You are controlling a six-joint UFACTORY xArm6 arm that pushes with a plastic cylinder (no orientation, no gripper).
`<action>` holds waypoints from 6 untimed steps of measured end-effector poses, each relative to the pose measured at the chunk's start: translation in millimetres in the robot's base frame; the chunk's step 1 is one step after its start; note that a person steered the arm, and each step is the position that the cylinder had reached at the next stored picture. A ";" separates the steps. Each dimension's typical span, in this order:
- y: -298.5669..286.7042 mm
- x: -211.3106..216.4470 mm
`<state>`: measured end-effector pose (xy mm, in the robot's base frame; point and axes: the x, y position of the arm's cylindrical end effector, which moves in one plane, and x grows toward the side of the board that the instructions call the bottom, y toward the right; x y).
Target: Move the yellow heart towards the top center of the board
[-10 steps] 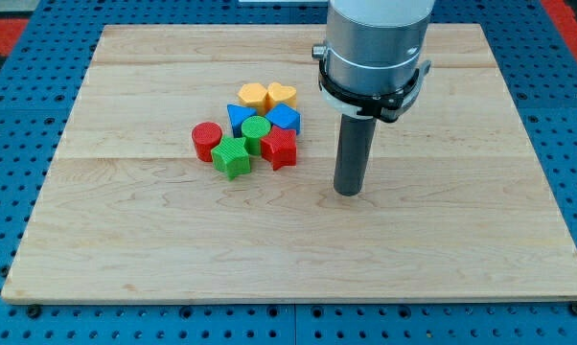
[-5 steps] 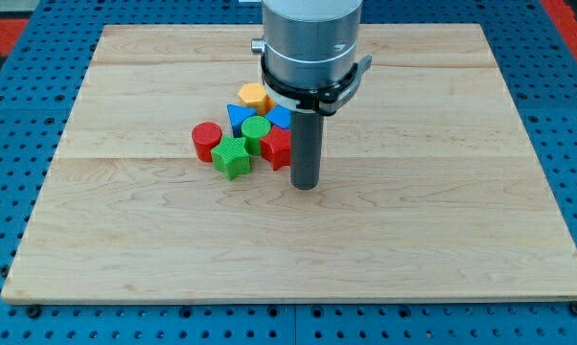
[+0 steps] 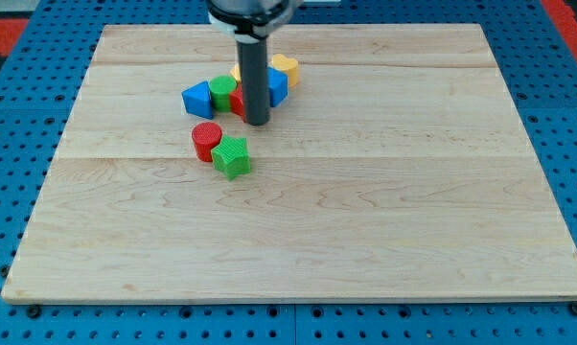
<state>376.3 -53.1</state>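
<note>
The robot's tip [image 3: 257,122] stands amid the upper cluster, a plain rod with no fingers to open or close, while the yellow heart [image 3: 286,69] lies just up and to the view's right of it, beside a blue block [image 3: 276,87]

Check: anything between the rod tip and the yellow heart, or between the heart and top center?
My tip is below the yellow heart block; a blue block sits between them. Nothing visible lies between heart and top center.
</note>
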 end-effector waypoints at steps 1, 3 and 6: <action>-4.2 -12.4; -20.8 -77.1; 63.8 -83.2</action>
